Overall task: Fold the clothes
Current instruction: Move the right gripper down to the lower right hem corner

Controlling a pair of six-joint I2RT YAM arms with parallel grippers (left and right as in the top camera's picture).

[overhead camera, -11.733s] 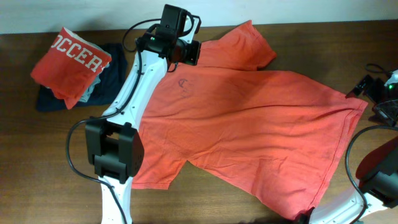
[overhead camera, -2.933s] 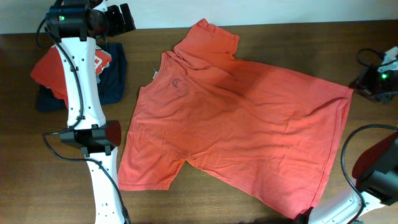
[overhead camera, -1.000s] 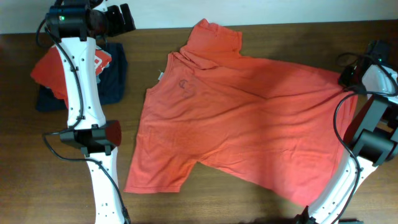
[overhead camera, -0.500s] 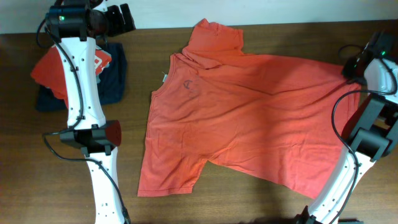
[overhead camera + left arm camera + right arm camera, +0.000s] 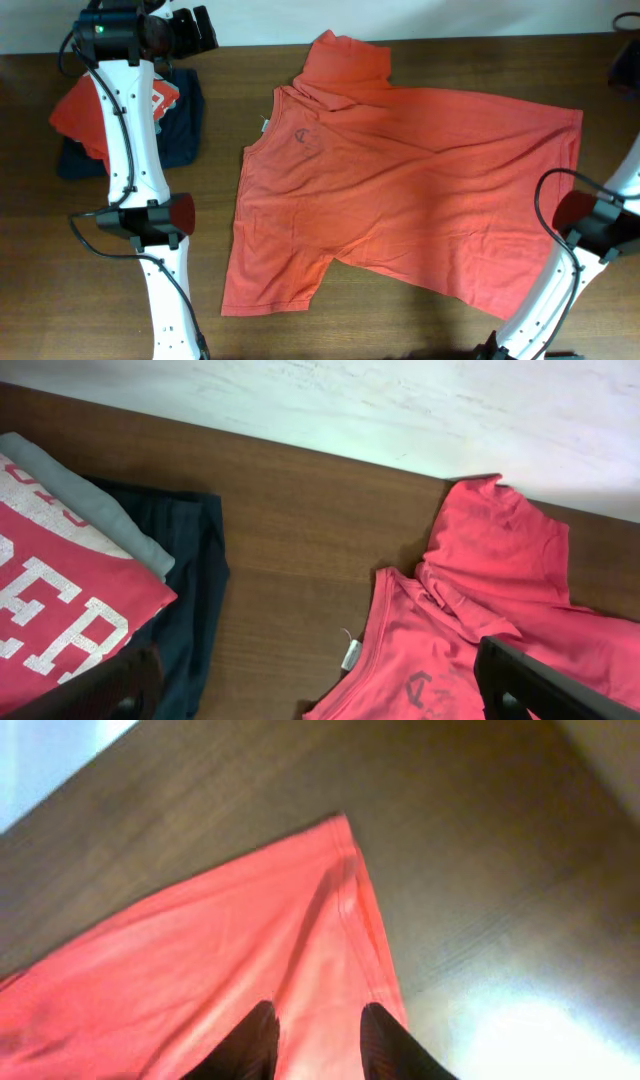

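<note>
The coral-red cotton T-shirt (image 5: 400,190) lies spread and lightly creased across the middle and right of the wooden worktop (image 5: 80,250), with a small dark logo (image 5: 305,137) and a white tag (image 5: 351,654) by its collar. At far left, a folded red shirt (image 5: 50,630) with white block letters ending in "ER" tops a grey garment (image 5: 60,480) and a navy garment (image 5: 190,560). The left gripper (image 5: 320,685) is spread wide and empty, while the right gripper (image 5: 318,1038), above the T-shirt's hem corner, has its jaws slightly parted, holding nothing.

The spread shirt (image 5: 400,190) is coral with a small dark logo (image 5: 305,138). The folded shirt (image 5: 50,630) is red with white letters. The tabletop (image 5: 300,530) is brown.
</note>
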